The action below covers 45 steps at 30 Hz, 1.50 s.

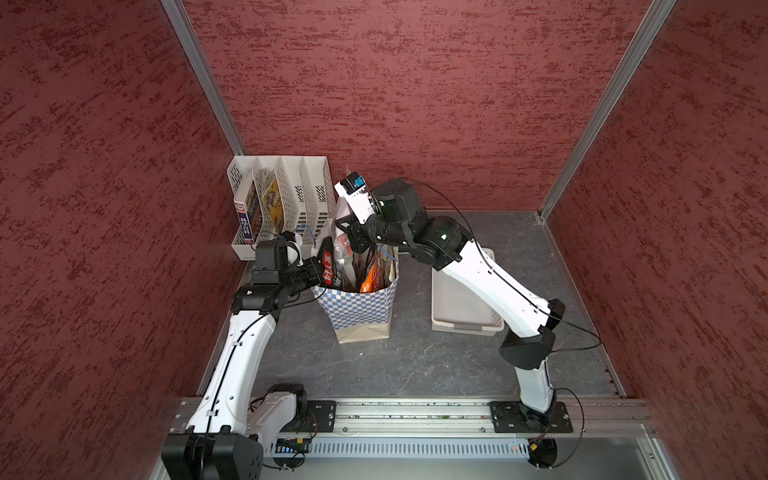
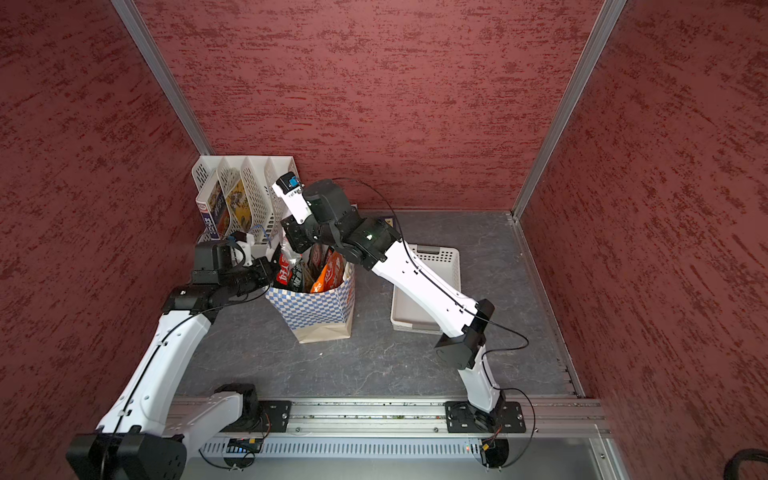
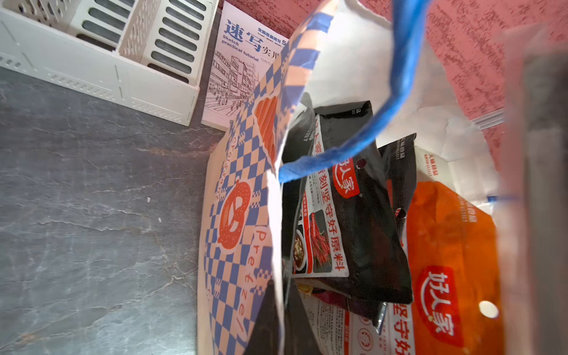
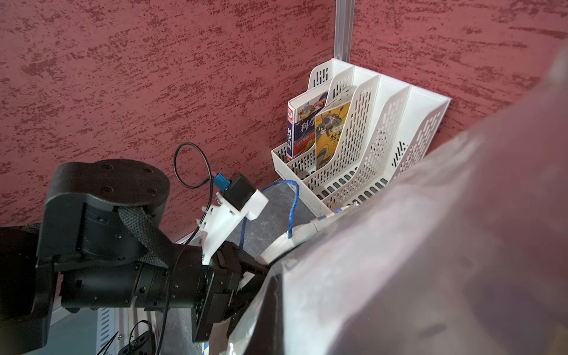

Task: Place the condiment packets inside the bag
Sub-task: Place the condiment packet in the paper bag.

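The bag, blue-and-white checkered with a tan base, stands upright mid-table in both top views. Inside it lean condiment packets: a black-red one, an orange one and a white one lower down. My left gripper is shut on the bag's left rim, the paper wall pinched between its jaws. My right gripper hangs over the bag's mouth, shut on a pale glossy packet that fills most of the right wrist view. A blue cord handle loops above the opening.
A white slotted file rack holding books stands in the back left corner. A white sketch book leans behind the bag. A white perforated basket lies right of the bag, partly under my right arm. Red walls enclose three sides.
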Motion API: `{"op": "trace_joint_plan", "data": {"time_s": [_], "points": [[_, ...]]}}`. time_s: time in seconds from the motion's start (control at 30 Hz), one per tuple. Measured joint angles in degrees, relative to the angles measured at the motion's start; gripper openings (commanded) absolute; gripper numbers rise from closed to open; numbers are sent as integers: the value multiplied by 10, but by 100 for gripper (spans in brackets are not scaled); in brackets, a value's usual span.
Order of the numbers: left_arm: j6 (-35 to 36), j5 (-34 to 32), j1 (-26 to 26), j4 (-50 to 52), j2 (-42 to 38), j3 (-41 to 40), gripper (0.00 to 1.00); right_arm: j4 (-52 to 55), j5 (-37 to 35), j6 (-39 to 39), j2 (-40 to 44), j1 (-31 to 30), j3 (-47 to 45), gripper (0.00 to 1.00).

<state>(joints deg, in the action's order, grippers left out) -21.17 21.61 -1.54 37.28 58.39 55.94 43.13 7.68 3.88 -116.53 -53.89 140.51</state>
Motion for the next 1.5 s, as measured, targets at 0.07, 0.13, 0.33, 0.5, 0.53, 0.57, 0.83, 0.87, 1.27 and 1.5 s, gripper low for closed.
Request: {"op": "trace_joint_plan", "data": {"time_s": [0.07, 0.13, 0.33, 0.5, 0.53, 0.57, 0.83, 0.87, 1.27, 1.5], "points": [[-3, 10, -5, -5, 0, -2, 0, -1, 23, -3, -12, 6, 7, 0], [-7, 18, -8, -7, 0, -4, 0, -2, 38, -3, -27, 9, 14, 0], [-11, 27, -12, -11, 0, -7, 0, 0, 34, 16, -65, 14, 16, 0], [-11, 30, -14, -12, 0, -7, 0, 26, 3, 30, -80, 17, 15, 0], [-11, 30, -14, -12, 0, -7, 0, 33, -6, 32, -80, 18, 15, 0], [-11, 31, -14, -12, 0, -7, 0, 38, -16, 35, -80, 18, 15, 0], [-11, 34, -14, -12, 0, -7, 0, 90, -60, 68, -80, 19, 5, 0], [-11, 34, -14, -12, 0, -7, 0, 92, -60, 73, -80, 18, 3, 0], [-10, 36, -14, -12, 2, -7, 0, 113, -58, 145, -100, 7, 5, 0], [-10, 37, -14, -12, 2, -7, 0, 148, -68, 165, -142, -8, 27, 8]]}}
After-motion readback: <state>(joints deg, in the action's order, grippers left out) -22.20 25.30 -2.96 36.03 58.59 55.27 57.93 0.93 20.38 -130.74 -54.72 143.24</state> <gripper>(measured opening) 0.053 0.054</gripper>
